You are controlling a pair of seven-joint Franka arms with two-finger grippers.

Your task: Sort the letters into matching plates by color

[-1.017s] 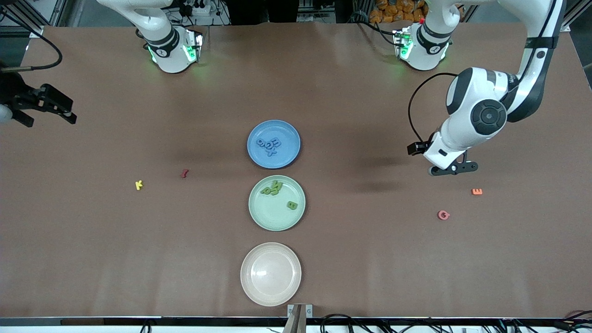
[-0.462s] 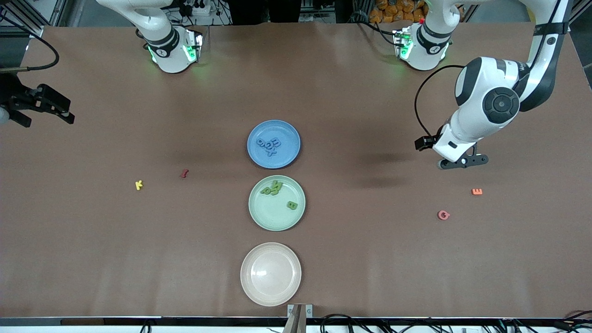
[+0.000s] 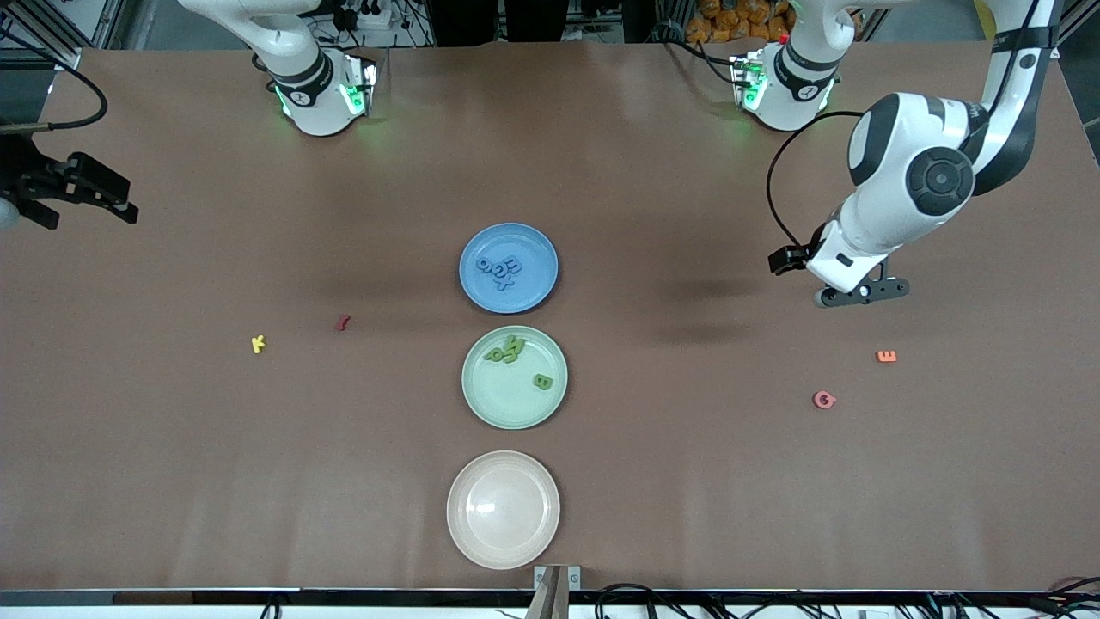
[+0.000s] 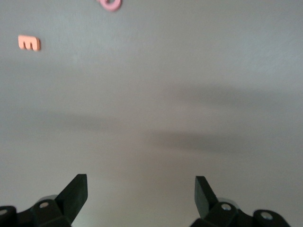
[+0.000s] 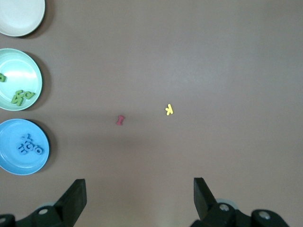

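The blue plate (image 3: pixel 533 249) holds several blue letters (image 3: pixel 500 272). Beside it, nearer the front camera, the mint green plate (image 3: pixel 507 404) holds green letters (image 3: pixel 507 349). A yellow letter (image 3: pixel 258 344) and a dark red letter (image 3: pixel 343 323) lie toward the right arm's end. Toward the left arm's end lie an orange letter (image 3: pixel 886 356) and a pink letter (image 3: pixel 824 400). My left gripper (image 3: pixel 862 293) hangs open and empty over bare table close to the orange letter (image 4: pixel 29 43). At the right arm's end of the table my right gripper (image 3: pixel 90 211) is open and empty, high above the table.
A cream-white plate (image 3: pixel 503 550) sits nearest the front camera in line with the other two, with nothing in it. In the right wrist view the three plates (image 5: pixel 19 71) line one edge, with the yellow letter (image 5: pixel 169 109) and the dark red letter (image 5: pixel 120 120) out on the brown table.
My left arm has drawn its open gripper back toward its base, away from the orange letter. The right gripper has drifted slightly toward the table's edge. No letter has moved.
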